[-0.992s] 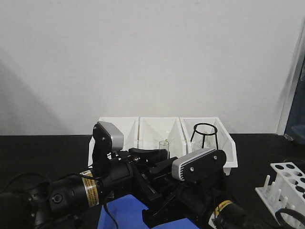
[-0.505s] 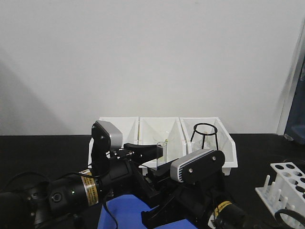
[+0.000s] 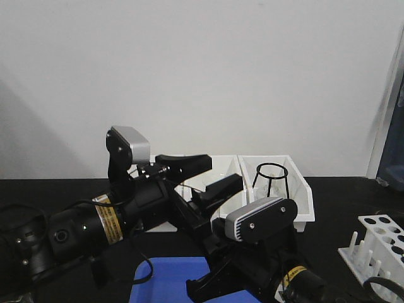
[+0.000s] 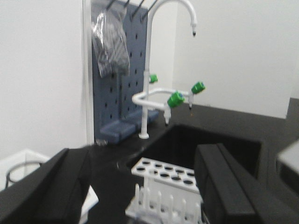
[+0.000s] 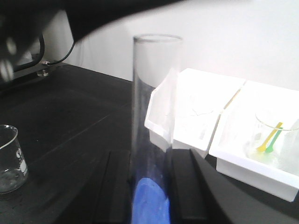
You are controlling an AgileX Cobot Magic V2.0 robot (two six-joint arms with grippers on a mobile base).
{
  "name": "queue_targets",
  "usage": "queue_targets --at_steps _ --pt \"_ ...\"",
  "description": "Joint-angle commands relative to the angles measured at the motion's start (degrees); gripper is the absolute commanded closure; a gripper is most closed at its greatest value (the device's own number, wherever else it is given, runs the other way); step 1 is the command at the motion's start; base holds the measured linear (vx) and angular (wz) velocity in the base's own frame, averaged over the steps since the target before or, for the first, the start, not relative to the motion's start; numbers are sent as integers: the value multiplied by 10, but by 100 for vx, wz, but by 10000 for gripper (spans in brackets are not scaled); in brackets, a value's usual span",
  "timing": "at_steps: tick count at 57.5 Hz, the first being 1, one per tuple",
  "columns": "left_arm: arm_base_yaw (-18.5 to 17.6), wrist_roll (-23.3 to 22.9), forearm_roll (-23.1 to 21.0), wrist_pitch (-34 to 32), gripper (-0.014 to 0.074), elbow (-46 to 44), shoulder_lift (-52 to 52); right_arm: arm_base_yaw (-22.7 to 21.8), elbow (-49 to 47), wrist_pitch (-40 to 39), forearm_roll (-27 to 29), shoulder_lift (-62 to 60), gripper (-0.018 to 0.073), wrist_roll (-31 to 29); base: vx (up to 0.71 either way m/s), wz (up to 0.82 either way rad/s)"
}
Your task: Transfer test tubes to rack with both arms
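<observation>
Black benchtop point(image 5: 70, 121): my right gripper point(image 5: 150, 186) clamps one slim clear glass test tube point(image 5: 154, 116) upright for racking; my left gripper point(image 4: 140, 186) gapes empty.

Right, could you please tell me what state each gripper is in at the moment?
Left gripper: open, holding nothing.
Right gripper: closed on an upright test tube.

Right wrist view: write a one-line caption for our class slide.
A clear tube held upright in the right hand, white bins behind, a beaker at left.
</observation>
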Motion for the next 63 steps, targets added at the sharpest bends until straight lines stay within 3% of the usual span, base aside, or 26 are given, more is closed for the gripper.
queue_targets --at_steps 1,12,18,32,38,52,63 --pt "2 -1 -29 -27 45 -31 -31 -1 -19 -47 -7 -18 570 -4 0 0" --pt "10 -1 -29 -12 45 -34 -55 -1 -19 -47 -4 -18 570 -6 0 0" --pt "19 -1 -29 25 45 -34 -71 -2 -19 -47 15 -18 570 -48 0 0" --pt "24 -1 -29 86 45 -34 -88 -13 -19 -57 175 -18 566 -216 0 0" --pt "24 -1 -29 103 45 -34 -88 -43 -19 -54 209 -20 566 -243 0 0" --pt "24 -1 -29 120 45 -29 -88 -135 -19 -24 173 -34 566 -232 0 0" --pt "24 0 -29 136 45 -29 -88 -213 -19 -2 87 -37 566 -150 0 0"
